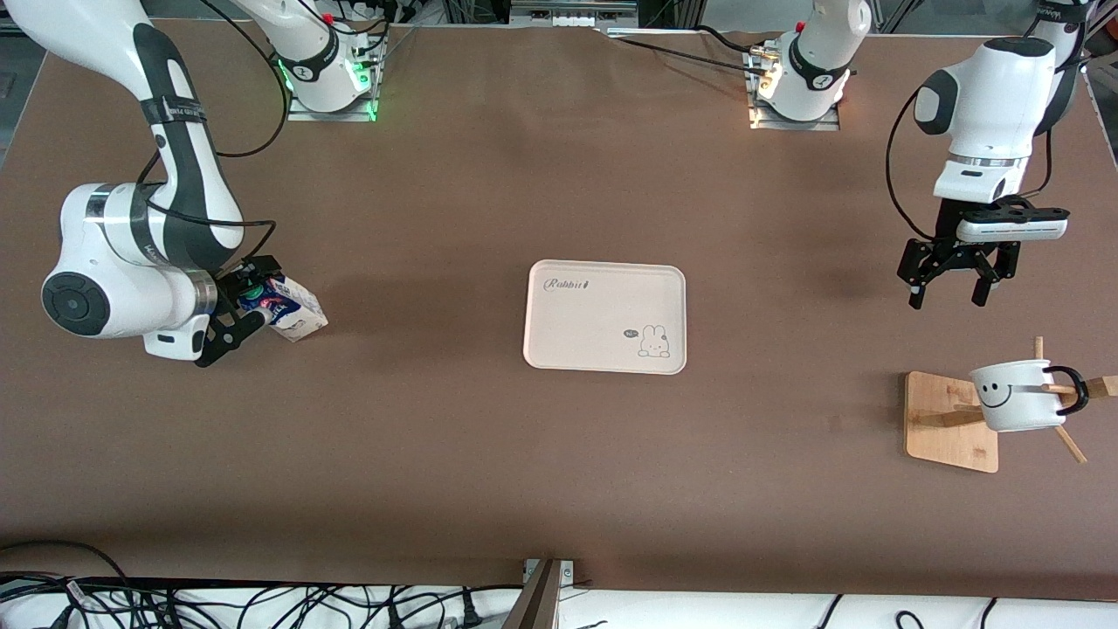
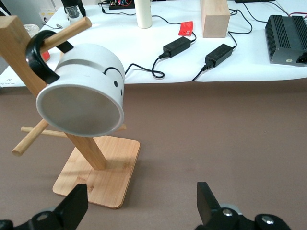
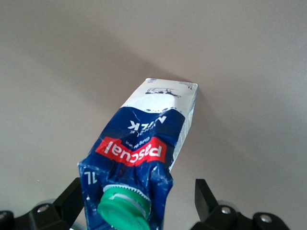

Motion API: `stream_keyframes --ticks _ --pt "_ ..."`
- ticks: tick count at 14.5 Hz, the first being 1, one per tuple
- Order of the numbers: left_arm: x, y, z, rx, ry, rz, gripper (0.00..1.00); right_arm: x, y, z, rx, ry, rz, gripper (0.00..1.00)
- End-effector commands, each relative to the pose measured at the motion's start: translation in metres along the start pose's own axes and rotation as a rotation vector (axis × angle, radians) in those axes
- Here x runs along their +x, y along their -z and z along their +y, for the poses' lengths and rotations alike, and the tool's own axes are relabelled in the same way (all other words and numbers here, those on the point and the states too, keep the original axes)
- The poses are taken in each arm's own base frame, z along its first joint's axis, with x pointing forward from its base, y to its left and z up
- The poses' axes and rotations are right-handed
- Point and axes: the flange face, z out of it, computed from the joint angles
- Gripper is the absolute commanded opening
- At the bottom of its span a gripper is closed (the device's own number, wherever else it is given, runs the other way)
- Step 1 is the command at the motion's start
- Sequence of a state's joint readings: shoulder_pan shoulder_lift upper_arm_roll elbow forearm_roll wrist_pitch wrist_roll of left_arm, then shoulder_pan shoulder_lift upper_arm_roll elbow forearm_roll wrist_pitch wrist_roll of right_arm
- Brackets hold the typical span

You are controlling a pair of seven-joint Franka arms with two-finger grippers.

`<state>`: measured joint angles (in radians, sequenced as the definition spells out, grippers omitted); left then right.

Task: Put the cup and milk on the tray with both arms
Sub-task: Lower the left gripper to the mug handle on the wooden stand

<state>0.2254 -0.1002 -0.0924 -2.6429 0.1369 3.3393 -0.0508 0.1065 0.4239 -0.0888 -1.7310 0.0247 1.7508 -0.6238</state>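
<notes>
From the front, the milk (image 1: 293,310) is partly covered by the right gripper (image 1: 240,306), so only part of it shows there; the right wrist view shows its crumpled gable and green cap. The cup (image 1: 1017,396) hides part of the wooden rack (image 1: 952,422) it hangs on, and whether the carton stands or leans on the table cannot be judged with certainty.

The right gripper is in the air at the right arm's end of the table, its fingers spread wide on either side of the carton's capped end, not closed on it; in the right wrist view there is a gap between the finger on the right and the carton. The left gripper (image 1: 952,284) hangs in the air over bare table at the left arm's end, fingers spread and holding nothing. The cup hangs by its black handle on a peg of the rack, nearer to the front camera than the spot under that gripper.

The tray (image 1: 604,316) lies at mid-table, well apart from both.

Counted: one carton, one cup, one tray, one rack, two grippers
</notes>
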Motion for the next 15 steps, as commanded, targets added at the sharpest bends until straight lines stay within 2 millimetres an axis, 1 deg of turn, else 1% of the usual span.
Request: stream_keyframes --ticks 1,4,5,6,7,9,10,11,12,14,15 --pt "0.004 0.013 -0.001 0.000 -0.030 0.065 1.00 -0.012 -0.002 0.009 0.008 0.005 -0.003 1.00" --pt "0.007 0.010 -0.001 -0.007 -0.021 0.120 1.00 -0.011 -0.006 0.010 0.011 0.001 -0.009 1.00" --pt "0.011 0.009 -0.001 -0.007 -0.019 0.128 1.00 -0.009 -0.008 0.010 0.012 0.001 -0.008 1.00" --pt "0.012 0.006 -0.001 -0.008 -0.017 0.126 1.00 -0.007 -0.010 0.010 0.012 0.000 -0.008 0.98" --pt "0.011 0.001 -0.001 -0.010 -0.014 0.120 1.00 -0.006 -0.012 0.010 0.013 -0.002 -0.008 0.87" --pt "0.017 -0.007 -0.002 -0.014 -0.011 0.139 1.00 -0.004 -0.011 0.008 0.013 0.003 -0.007 0.59" --pt "0.019 -0.015 -0.003 -0.015 -0.008 0.134 1.00 -0.003 -0.010 0.006 0.014 0.002 -0.006 0.51" --pt "0.023 -0.019 -0.007 -0.011 -0.003 0.136 1.00 -0.003 -0.010 0.006 0.016 -0.001 -0.006 0.41" --pt "0.027 -0.021 -0.009 -0.008 -0.001 0.142 1.00 -0.004 -0.010 0.006 0.021 -0.005 -0.005 0.38" --pt "0.030 -0.031 -0.015 -0.002 0.010 0.139 1.00 -0.004 -0.010 0.006 0.022 -0.007 -0.004 0.37" --pt "0.031 -0.034 -0.017 -0.001 0.011 0.139 1.00 -0.004 -0.010 0.005 0.023 -0.009 -0.003 0.34"
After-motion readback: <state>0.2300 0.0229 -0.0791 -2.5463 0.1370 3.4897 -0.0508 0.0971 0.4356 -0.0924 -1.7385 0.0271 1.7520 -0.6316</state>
